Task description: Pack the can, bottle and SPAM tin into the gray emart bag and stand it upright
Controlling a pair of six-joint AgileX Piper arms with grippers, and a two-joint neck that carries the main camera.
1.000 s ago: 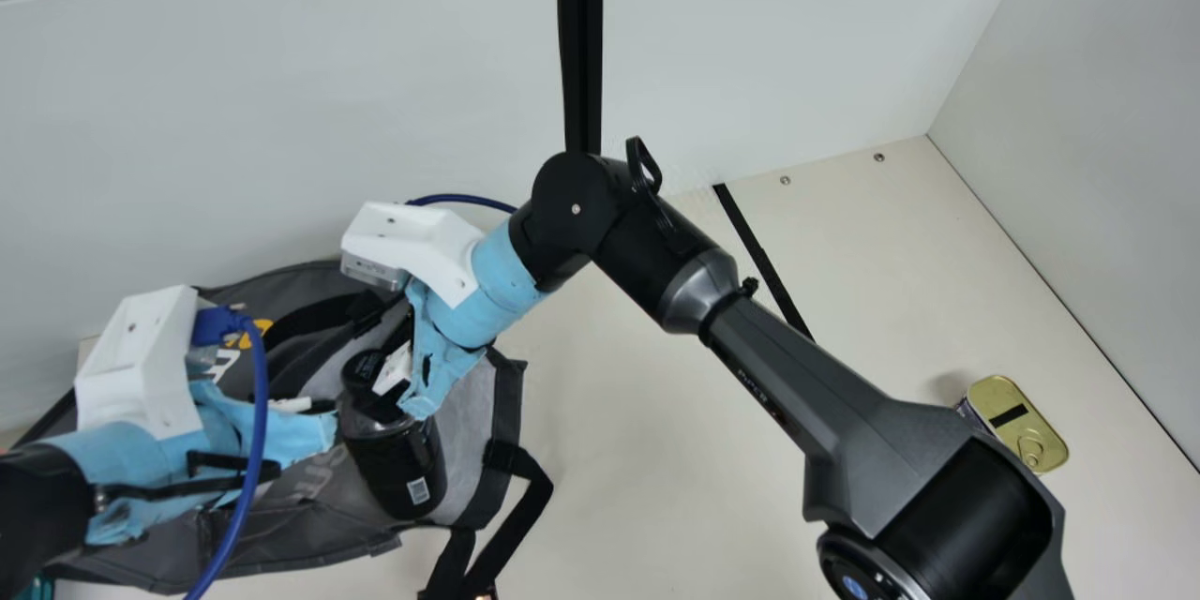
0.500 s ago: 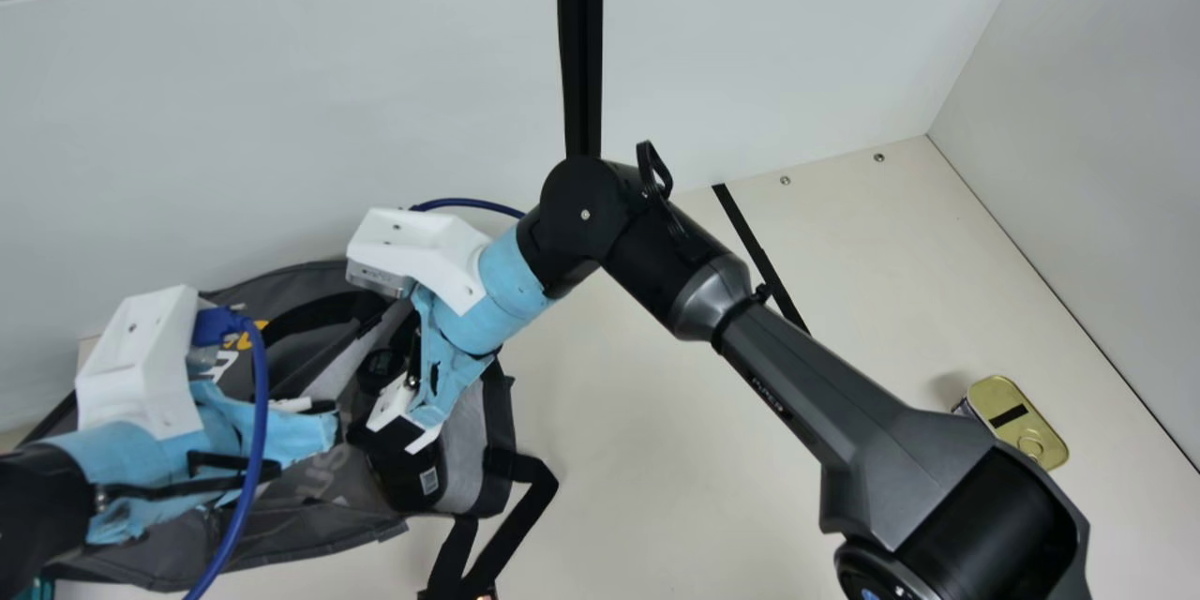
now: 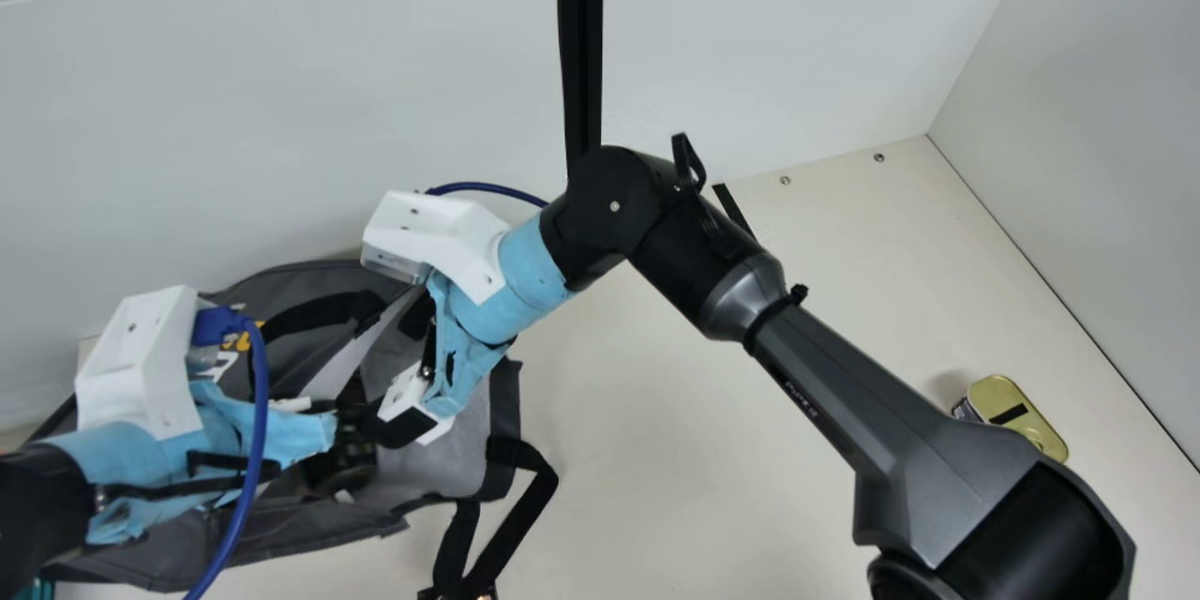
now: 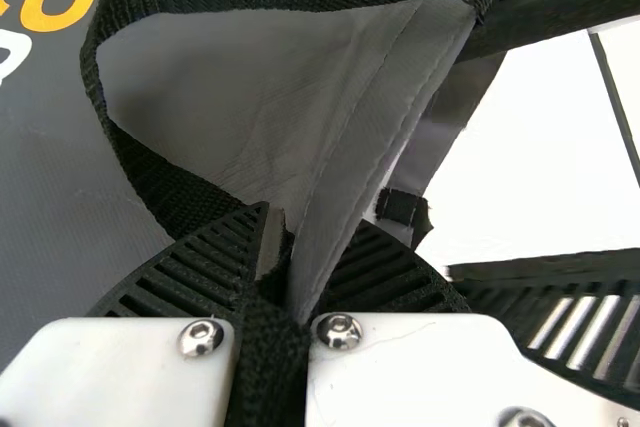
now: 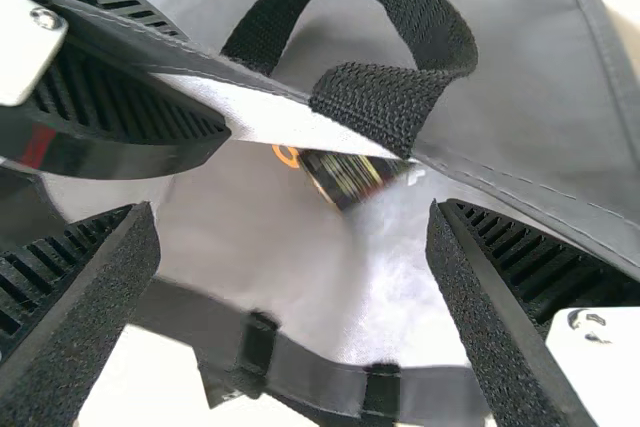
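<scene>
At left, my left gripper [image 3: 291, 431] clenches the gray emart bag [image 3: 295, 286] by its rim; my right gripper [image 3: 398, 417] hangs over it, jaws released. The SPAM tin [image 3: 1003, 394] sits at right.

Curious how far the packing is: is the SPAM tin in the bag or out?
Out: the SPAM tin rests on the cream table, well apart from the gray emart bag.

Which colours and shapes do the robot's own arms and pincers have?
The left pincer and right pincer have black ribbed fingers on white mounts with round screws. Each wrist has light blue wrapping, a white housing and a blue cable. The right arm has black joints and a grey, tapering link.
</scene>
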